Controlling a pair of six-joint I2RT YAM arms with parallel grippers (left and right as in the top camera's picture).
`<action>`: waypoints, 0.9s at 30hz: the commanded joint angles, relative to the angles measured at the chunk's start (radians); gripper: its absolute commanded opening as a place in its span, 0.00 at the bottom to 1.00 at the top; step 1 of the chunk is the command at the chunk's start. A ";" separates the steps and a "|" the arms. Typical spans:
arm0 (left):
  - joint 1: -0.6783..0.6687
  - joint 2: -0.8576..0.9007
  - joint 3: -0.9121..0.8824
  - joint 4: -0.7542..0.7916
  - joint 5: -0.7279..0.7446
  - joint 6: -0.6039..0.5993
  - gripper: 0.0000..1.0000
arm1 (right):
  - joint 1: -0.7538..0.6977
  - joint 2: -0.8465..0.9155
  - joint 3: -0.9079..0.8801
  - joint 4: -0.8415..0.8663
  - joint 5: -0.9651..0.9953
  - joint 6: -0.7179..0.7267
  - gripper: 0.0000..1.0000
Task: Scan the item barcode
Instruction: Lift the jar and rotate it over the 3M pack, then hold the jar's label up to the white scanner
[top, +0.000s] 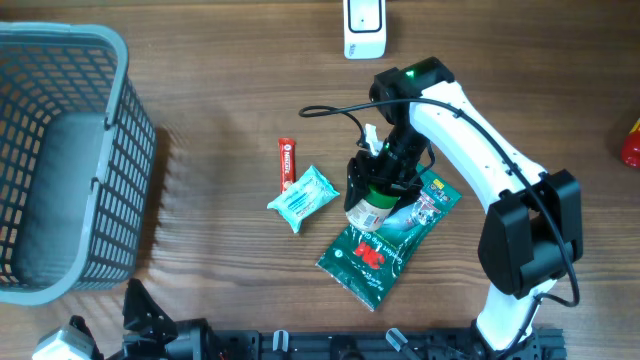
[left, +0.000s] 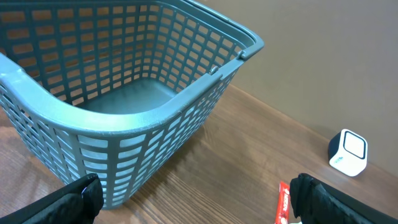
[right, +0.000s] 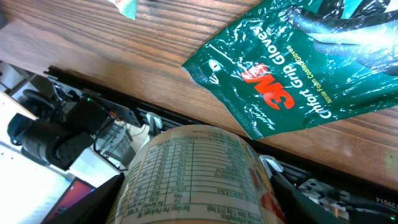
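The item is a round can (top: 372, 207) with a green top and a nutrition table printed on its pale label (right: 198, 171). My right gripper (top: 381, 178) is shut on it, one black finger on each side (right: 196, 208), and holds it over the green 3M glove pack (top: 385, 243). No barcode shows on the side facing the wrist camera. The white scanner (top: 364, 27) stands at the table's far edge, also in the left wrist view (left: 348, 152). My left gripper (left: 199, 205) hangs wide open and empty at the near left (top: 140, 308).
A large grey-blue basket (top: 60, 160) fills the left side (left: 205, 74). A red Nescafe stick (top: 287, 163) and a teal wipes pack (top: 303, 198) lie left of the can. The glove pack (right: 298, 68) lies beneath it. Something red (top: 631, 145) sits at the right edge.
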 joint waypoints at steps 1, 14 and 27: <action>-0.003 -0.003 0.002 0.003 0.008 -0.005 1.00 | 0.003 -0.029 -0.005 -0.003 -0.033 -0.020 0.66; -0.003 -0.003 0.002 0.003 0.008 -0.005 1.00 | -0.026 -0.029 -0.003 0.477 0.283 0.229 0.66; -0.003 -0.003 0.002 0.003 0.008 -0.005 1.00 | -0.084 -0.029 0.002 1.033 0.620 0.294 0.65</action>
